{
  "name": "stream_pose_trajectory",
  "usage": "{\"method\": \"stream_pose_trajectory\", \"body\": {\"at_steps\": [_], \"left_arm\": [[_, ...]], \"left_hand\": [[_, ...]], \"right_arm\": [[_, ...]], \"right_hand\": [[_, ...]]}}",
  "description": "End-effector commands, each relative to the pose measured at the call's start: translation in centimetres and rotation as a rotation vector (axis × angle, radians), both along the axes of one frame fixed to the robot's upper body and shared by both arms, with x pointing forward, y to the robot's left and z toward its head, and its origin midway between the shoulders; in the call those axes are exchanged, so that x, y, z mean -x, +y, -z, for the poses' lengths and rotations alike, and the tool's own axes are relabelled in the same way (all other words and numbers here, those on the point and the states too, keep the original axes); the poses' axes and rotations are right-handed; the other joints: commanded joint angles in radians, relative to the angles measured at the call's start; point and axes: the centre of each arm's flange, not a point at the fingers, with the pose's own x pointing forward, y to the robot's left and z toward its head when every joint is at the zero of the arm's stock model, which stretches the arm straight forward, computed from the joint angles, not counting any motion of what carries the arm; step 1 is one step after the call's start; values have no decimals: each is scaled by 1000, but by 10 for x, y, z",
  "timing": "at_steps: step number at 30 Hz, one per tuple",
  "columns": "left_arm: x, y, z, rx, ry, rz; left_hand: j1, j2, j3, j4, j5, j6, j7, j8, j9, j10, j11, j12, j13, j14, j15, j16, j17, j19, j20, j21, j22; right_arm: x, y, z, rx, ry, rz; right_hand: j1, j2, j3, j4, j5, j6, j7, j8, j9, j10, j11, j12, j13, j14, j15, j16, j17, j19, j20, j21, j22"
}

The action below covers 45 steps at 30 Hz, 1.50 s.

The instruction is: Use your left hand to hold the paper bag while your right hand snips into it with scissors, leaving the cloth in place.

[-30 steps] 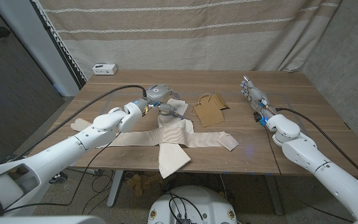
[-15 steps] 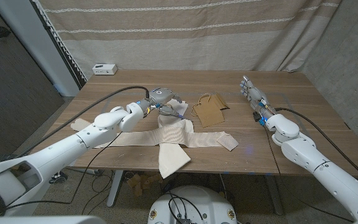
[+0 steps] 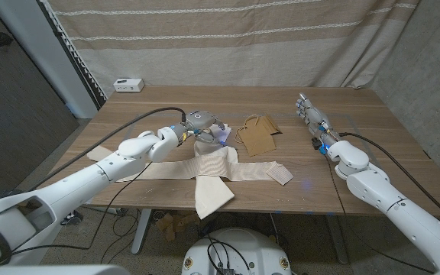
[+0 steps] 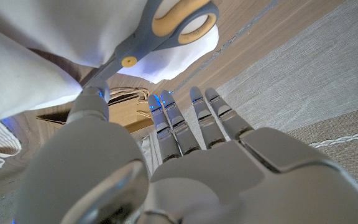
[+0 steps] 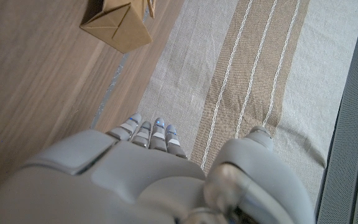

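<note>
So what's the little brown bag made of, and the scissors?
The bag looks like matte brown paper: it has sharp folded creases and flat sides. The scissors seem to have smooth plastic handles, grey-blue with yellow inside the loops. Their blades are mostly hidden, so whether they are metal can't be told.

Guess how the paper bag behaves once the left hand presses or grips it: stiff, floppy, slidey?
The paper bag lies collapsed flat with creased folds, so it probably crumples rather than holding shape. It looks thin and light, so on the smooth wooden table it may slide under a sideways push. Its handles look like loose loops, likely floppy.
</note>
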Motion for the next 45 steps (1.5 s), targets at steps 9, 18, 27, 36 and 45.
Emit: {"method": "stream_pose_trajectory", "body": {"at_steps": [9, 18, 27, 36, 45], "left_arm": [[-8, -8, 12, -23, 46, 1], [-14, -8, 14, -54, 64, -1], [-18, -8, 16, -56, 77, -3], [-21, -9, 20, -66, 76, -14], [-22, -11, 25, -90, 82, -16]], "left_hand": [[4, -3, 3, 3, -4, 28, -1, 11, 7, 18, -4, 6, 5, 18, -174, 7, 6, 3, -143, 3, -3], [10, -5, 5, 0, -3, 17, 1, 7, 9, 29, -4, 9, 9, 30, -175, 10, 7, 15, -149, 7, -7], [13, -6, 7, -1, -3, 27, 5, 12, 11, 38, -3, 11, 11, 34, -175, 11, 7, 24, -150, 9, -10], [22, -3, 15, -2, -6, 72, 7, 33, 13, 77, -3, 23, 18, 79, -176, 24, 9, 61, -145, 20, -14], [29, -10, 19, -4, -10, 110, 15, 51, 15, 121, -1, 37, 25, 133, -177, 37, 10, 113, -139, 34, -16]], "right_arm": [[1, -1, -1, 1, 4, 6], [2, -1, 0, 4, 10, 8], [2, 0, 3, -5, 16, 13], [5, -1, 4, -8, 14, 20], [7, -1, 5, -12, 13, 19]], "right_hand": [[12, 1, -1, -1, 7, 1, 3, 4, 4, 0, -1, 7, 2, -3, -6, -1, 2, -1, 6, 4, 1], [11, 2, -1, 0, 7, 1, 3, 4, 4, 0, -2, 7, 2, -2, -6, -1, 2, -1, 6, 4, 1], [11, 2, -1, 0, 7, 1, 2, 4, 4, -1, -4, 7, 2, -2, -6, -1, 2, -1, 7, 3, 1], [11, 3, -1, 1, 7, 0, 2, 4, 5, -1, -4, 6, 2, -2, -6, -1, 2, -2, 6, 3, 1], [11, 6, 0, 2, 6, 1, 3, 4, 5, -1, -3, 6, 2, -2, -6, -1, 2, -2, 6, 3, 1]]}}
